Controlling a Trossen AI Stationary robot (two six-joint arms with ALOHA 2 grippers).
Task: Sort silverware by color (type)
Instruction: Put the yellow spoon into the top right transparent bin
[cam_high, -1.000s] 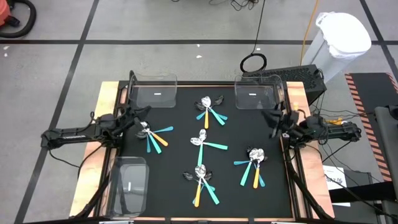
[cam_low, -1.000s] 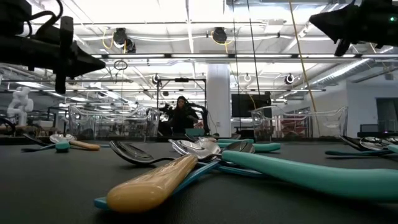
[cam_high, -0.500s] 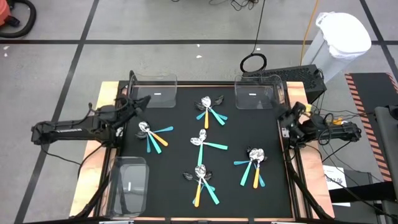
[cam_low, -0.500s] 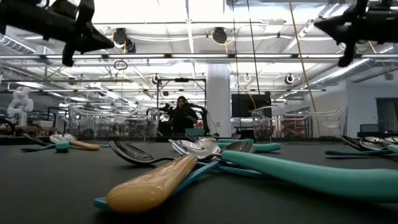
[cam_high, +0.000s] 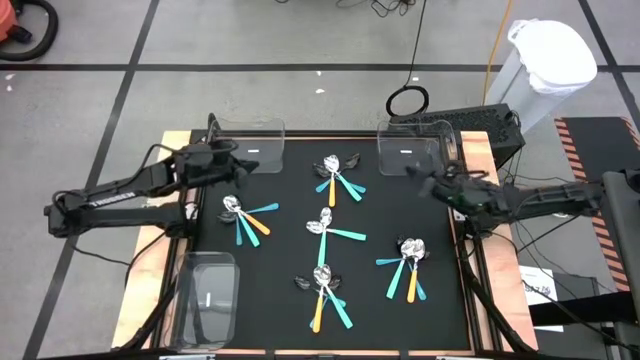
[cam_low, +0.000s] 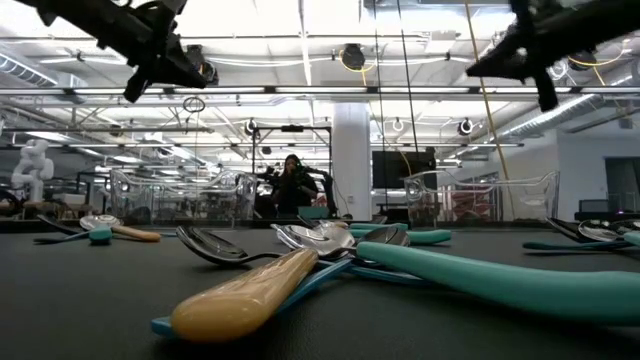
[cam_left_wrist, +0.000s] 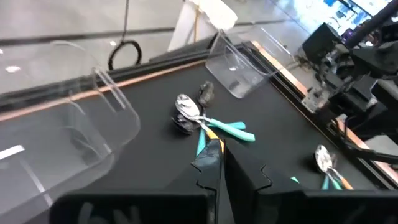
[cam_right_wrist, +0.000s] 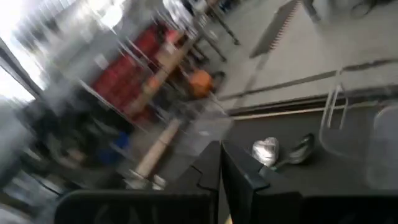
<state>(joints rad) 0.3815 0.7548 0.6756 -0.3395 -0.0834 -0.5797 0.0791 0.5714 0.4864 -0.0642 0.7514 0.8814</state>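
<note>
A: Where's the silverware (cam_high: 330, 228)?
B: All on the black table (cam_high: 290, 255), five small mixed heaps, teal & orange handles tangled. One near the left side, three down the middle, one toward the right. None in a bin (cam_high: 247, 146) as far as I can see.

A: Claws?
B: Left claw (cam_high: 240, 165) hangs above the table's far left corner, beside the far-left bin, clenched, nothing in it. Right claw (cam_high: 413, 170) is up near the far-right bin (cam_high: 410, 153), also clenched & empty.

A: So which step?
B: Looks like the very start, approach only, no pick yet. Next, I'd guess: open a claw, drop onto the nearest heap, take one handle w/o dragging its neighbours.
</note>
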